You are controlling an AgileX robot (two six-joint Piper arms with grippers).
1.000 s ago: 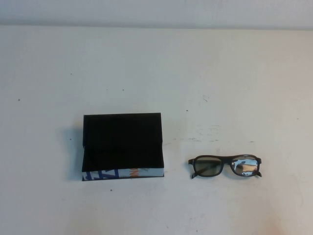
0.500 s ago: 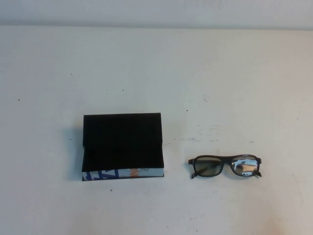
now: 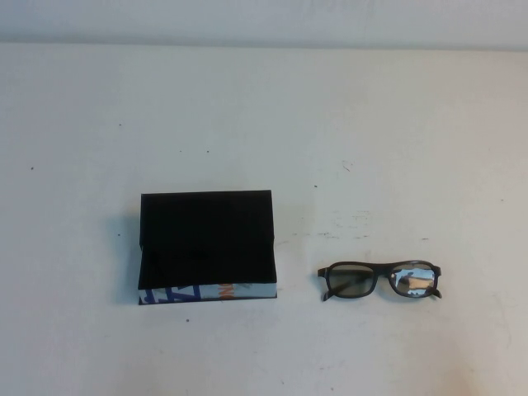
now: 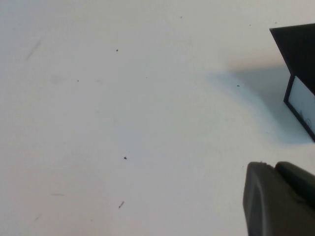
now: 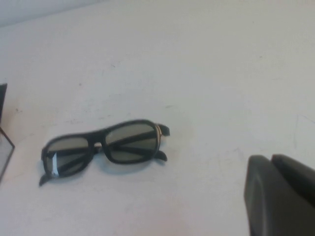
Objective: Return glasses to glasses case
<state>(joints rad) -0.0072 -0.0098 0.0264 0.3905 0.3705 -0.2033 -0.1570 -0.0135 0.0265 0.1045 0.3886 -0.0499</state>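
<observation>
The white, speckled tabletop (image 3: 264, 107) holds the open glasses case (image 3: 206, 247). The glasses (image 3: 380, 280) lie right of it, apart. Left end effector (image 4: 278, 199) and right end effector (image 5: 280, 194) hang above the tabletop; I cannot tell their grip.

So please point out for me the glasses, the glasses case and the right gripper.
glasses (image 3: 380, 280): high view, on the frame's bridge.
glasses case (image 3: 206, 239): high view, on the black lining.
right gripper (image 5: 280, 196): right wrist view, on its dark body at the picture's corner.
</observation>
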